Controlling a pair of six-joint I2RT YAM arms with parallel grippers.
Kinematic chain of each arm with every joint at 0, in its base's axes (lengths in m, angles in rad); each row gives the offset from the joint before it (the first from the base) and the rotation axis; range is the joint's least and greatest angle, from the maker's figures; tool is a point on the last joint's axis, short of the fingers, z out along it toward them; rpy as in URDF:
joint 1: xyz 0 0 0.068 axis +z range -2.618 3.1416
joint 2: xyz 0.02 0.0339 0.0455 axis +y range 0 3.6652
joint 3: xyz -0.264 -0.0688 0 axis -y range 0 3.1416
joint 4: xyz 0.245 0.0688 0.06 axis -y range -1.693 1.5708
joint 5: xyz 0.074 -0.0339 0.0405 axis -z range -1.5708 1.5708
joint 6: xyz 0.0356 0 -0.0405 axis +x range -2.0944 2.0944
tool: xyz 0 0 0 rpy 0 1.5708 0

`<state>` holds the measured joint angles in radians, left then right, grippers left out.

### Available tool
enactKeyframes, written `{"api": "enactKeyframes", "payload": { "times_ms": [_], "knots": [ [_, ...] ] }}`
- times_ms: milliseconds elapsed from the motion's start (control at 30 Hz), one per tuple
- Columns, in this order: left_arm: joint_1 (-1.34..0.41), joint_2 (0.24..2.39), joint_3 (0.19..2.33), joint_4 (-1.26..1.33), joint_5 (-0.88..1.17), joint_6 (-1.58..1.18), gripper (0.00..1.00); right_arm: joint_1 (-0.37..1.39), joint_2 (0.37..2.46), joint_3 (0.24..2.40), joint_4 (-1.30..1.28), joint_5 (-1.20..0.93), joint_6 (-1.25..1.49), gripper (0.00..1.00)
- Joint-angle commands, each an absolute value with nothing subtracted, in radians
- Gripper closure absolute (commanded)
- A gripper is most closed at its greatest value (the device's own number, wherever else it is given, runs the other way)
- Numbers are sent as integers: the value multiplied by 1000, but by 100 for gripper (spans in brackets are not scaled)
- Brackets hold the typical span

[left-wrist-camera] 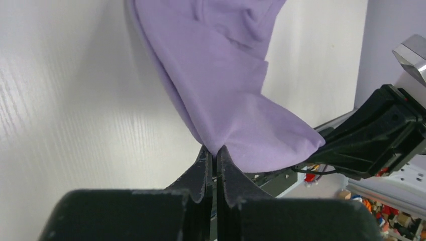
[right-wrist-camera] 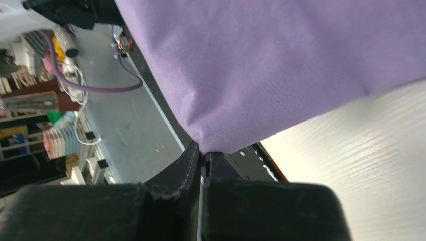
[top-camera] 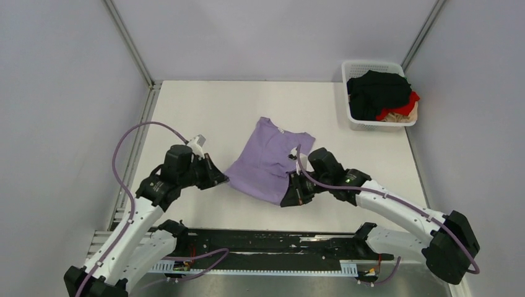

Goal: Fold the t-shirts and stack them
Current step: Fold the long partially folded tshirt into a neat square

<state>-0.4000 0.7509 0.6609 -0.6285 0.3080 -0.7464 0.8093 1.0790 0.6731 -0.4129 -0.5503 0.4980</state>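
Early going: nothing stacked shows yet. A black shirt [top-camera: 377, 93], a red one [top-camera: 405, 104] and a beige one [top-camera: 402, 117] sit heaped in the white lattice basket [top-camera: 371, 63]. The light purple t-shirt [top-camera: 269, 158] lies well apart from the basket, to its left and nearer the arms, rumpled. The left gripper [top-camera: 218, 179] and the right gripper [top-camera: 291, 197] each pinch tight on a near hem corner (both raised a little, I judge).
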Motion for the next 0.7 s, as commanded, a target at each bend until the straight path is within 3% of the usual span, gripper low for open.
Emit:
{"api": "enactKeyframes", "payload": {
  "times_ms": [0, 333, 667],
  "knots": [
    [-403, 795, 748, -551, 334, -772, 100, 707, 1038, 738, -423, -670, 528, 100],
    [-402, 1179, 961, -230, 220, -724, 100, 405, 1108, 802, -391, -594, 496, 100],
    [-394, 1541, 1258, -218, 200, -621, 100, 196, 1267, 887, -365, -593, 423, 100]
  ]
}}
